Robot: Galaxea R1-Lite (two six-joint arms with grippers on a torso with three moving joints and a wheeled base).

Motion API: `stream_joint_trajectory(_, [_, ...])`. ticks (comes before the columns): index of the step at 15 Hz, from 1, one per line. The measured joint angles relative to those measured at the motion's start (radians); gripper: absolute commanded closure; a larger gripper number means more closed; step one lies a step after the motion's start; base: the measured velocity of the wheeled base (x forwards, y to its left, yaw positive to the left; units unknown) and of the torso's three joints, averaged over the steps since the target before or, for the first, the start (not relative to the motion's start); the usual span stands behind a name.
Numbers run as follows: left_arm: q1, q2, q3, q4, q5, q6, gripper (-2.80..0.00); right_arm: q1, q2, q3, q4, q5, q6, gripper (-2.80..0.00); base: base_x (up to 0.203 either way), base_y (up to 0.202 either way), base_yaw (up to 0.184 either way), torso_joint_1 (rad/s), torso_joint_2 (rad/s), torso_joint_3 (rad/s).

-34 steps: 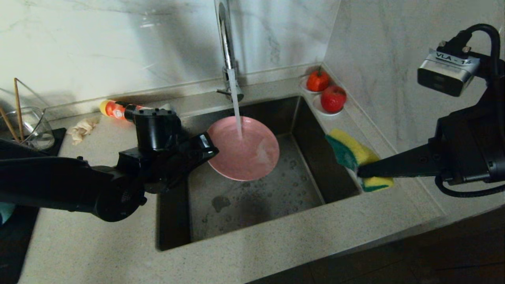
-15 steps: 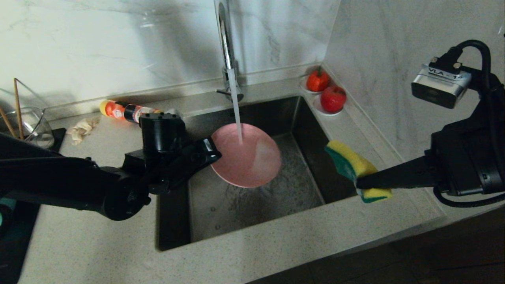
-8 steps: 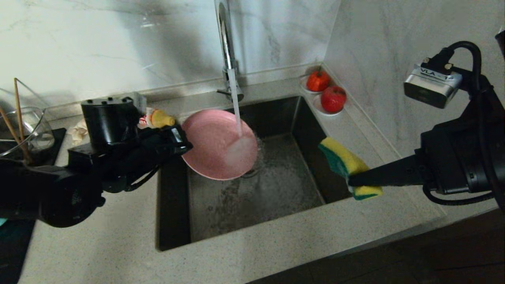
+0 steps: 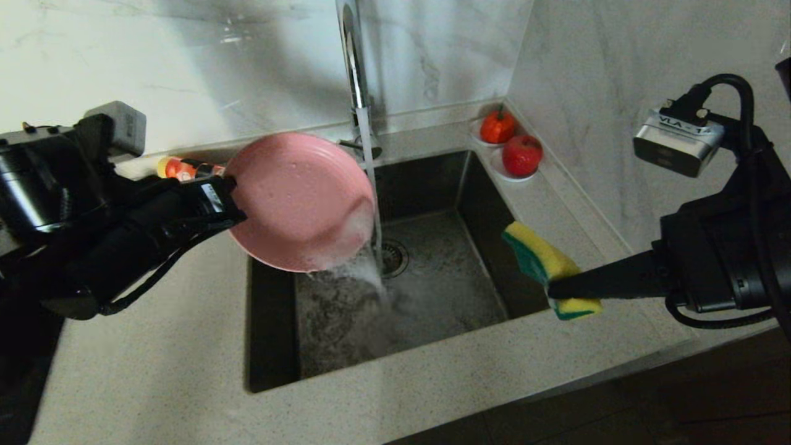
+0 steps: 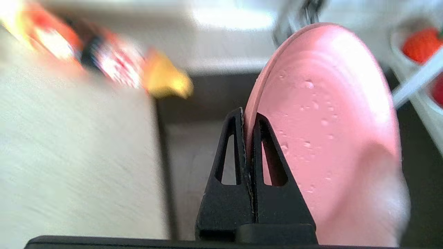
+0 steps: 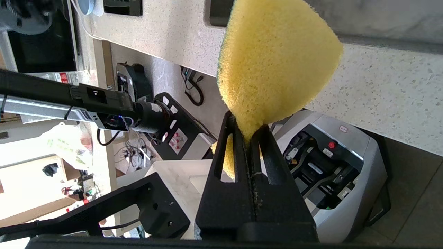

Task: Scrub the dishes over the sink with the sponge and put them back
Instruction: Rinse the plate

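My left gripper (image 4: 230, 201) (image 5: 248, 119) is shut on the left rim of the pink plate (image 4: 295, 201) (image 5: 332, 131). The plate hangs tilted above the sink's (image 4: 445, 303) left rear corner, wet, its right edge just in the water stream (image 4: 371, 179) from the tap (image 4: 353, 68). Over the sink's right rim, my right gripper (image 4: 553, 287) (image 6: 247, 129) is shut on the sponge (image 4: 547, 262) (image 6: 277, 58), yellow face out and green face towards the basin. The bowl is out of view.
An orange bottle (image 4: 185, 168) lies on the counter behind the plate. Two red fruits on white saucers (image 4: 522, 154) sit at the sink's far right corner. The drain strainer (image 4: 392, 256) shows in the basin. A marble wall rises behind and to the right.
My left arm has lifted the plate up and to the left, out of the basin and mostly clear of the water stream. The sponge has barely shifted.
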Motion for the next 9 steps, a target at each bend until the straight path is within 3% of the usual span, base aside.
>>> stream_joint_trajectory(5, [0.030,-0.054,0.113,-0.271,-0.006,0.192,0.00,0.000,0.003,0.000,0.000,0.001,-0.003,0.00,0.000,0.000,0.000,0.000,0.00,0.000])
stream_joint_trajectory(9, [0.032,-0.084,0.121,-0.324,-0.031,0.253,0.00,0.000,0.010,0.000,-0.004,0.003,-0.002,0.00,0.000,0.000,0.000,0.000,0.00,0.000])
